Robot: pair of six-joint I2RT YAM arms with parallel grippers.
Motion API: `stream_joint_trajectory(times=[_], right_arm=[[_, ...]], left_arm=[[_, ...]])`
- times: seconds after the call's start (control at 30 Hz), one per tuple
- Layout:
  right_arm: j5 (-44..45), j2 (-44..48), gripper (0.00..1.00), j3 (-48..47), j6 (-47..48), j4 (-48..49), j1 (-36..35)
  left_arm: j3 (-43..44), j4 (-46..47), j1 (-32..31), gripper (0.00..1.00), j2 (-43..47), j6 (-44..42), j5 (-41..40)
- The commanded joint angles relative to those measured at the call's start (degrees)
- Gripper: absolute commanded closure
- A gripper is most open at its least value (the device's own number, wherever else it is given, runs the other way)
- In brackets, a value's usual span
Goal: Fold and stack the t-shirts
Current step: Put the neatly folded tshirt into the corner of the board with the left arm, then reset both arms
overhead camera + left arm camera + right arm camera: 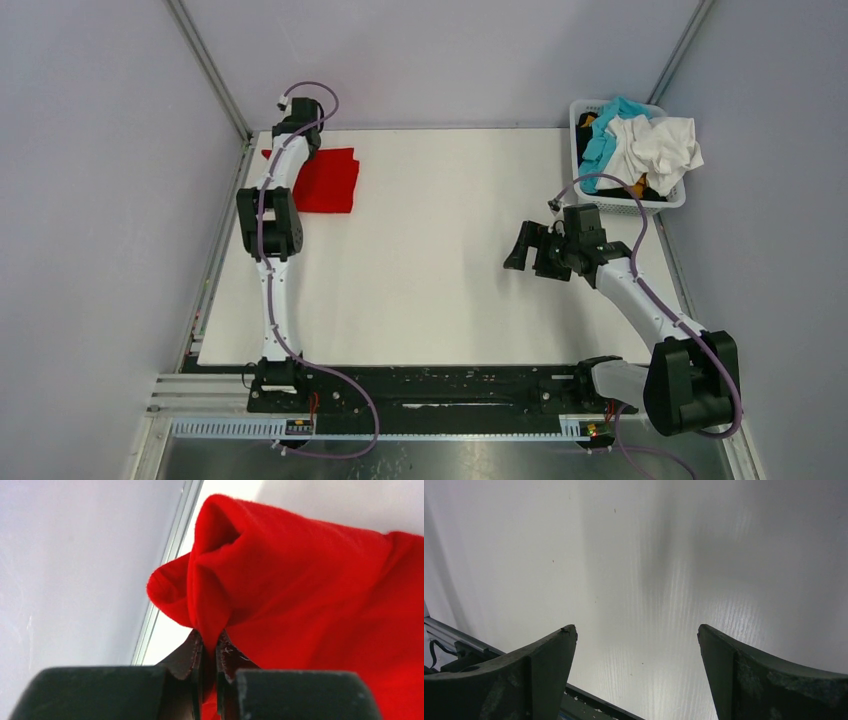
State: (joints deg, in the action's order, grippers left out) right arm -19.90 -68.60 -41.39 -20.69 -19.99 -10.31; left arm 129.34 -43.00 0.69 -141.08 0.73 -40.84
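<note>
One shirt looks folded so far. From above, the red t-shirt (328, 180) lies as a tidy rectangle at ten o'clock on the table (430, 290). The white t-shirt (655, 145) and teal t-shirt (603, 140) sit crumpled in the basket (668, 203) at two o'clock, so most of the work seems left. The right gripper (520, 248) hangs over bare table toward three o'clock.

In the left wrist view, the left gripper (210, 642) is clenched on a bunched edge of the red cloth.

In the right wrist view, the right gripper's jaws gape wide, holding nothing.
</note>
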Motion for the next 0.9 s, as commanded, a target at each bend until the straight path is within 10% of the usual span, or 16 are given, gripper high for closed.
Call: stream_joint_trajectory(times=[0.0,0.37,0.5,0.87], right_arm=[[2.8,-0.2,0.01,-2.6,1.1,-0.2,0.3],[4.9,0.9,0.00,-3.1,1.4,-0.9,0.3],[5.1,1.6,0.01,-3.2,0.8,-1.4,0.3],[8.0,6.4,0.01,-2.4,-0.2,-2.9,0.3]], left_arm=[[7.6,5.8,2.4,0.96,-3.8,-4.9,-4.0],[9.0,12.0,3.0,0.70,-2.3,-3.3,-8.4],[2.2,11.8,2.4,0.03,5.3,2.4,-4.6],[-9.4,8.9,-6.6,0.01,22.5,11.9,7.0]])
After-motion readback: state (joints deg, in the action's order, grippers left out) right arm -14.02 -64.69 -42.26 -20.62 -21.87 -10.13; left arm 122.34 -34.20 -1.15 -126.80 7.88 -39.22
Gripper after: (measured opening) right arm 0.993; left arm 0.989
